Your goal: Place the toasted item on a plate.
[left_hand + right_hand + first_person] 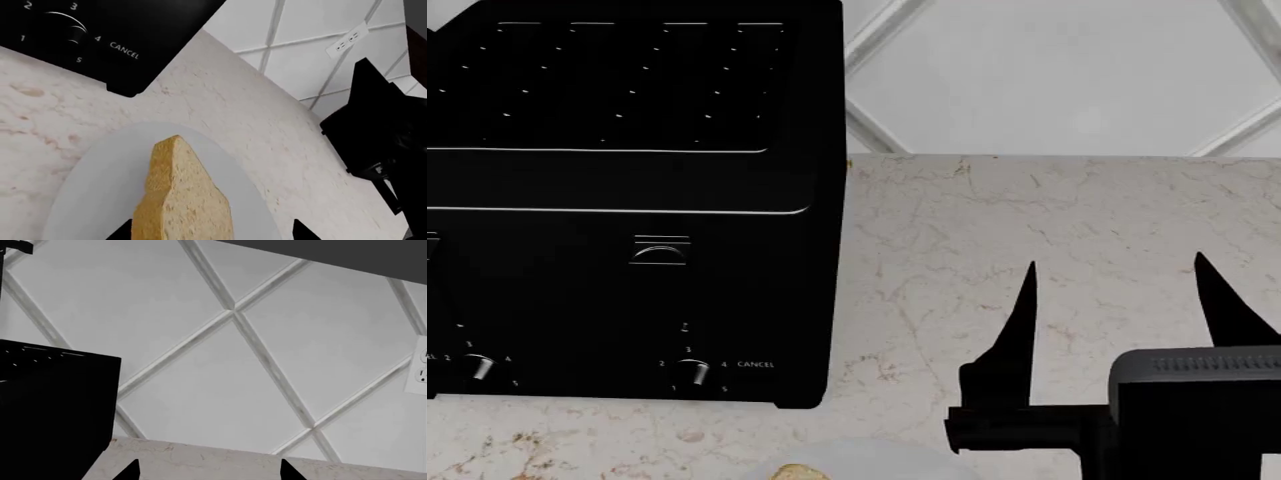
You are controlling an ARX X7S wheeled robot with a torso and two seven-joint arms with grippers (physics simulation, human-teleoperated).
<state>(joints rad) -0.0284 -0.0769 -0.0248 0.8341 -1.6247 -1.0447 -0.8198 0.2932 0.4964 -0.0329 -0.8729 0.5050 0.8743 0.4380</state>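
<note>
Closest to the left wrist camera, the toasted item (181,200) stands on edge between the two dark fingertips of the left gripper (210,232), which is open around its lower part, though the slice's lower end is cut off at the frame edge. The slice, let go, rests on the plate (100,170), whose pale rim shows on both sides of it. To finish well, I judge the left gripper need only withdraw without knocking the slice, so it does not topple off the rim. Nothing else shows on the plate. Beyond it lies the speckled countertop (1068,230), where the right gripper (1114,290) hovers with its fingers spread and empty. Farther back sits the black toaster (627,200), its slots hidden from view, against the white tiled wall (267,340).
</note>
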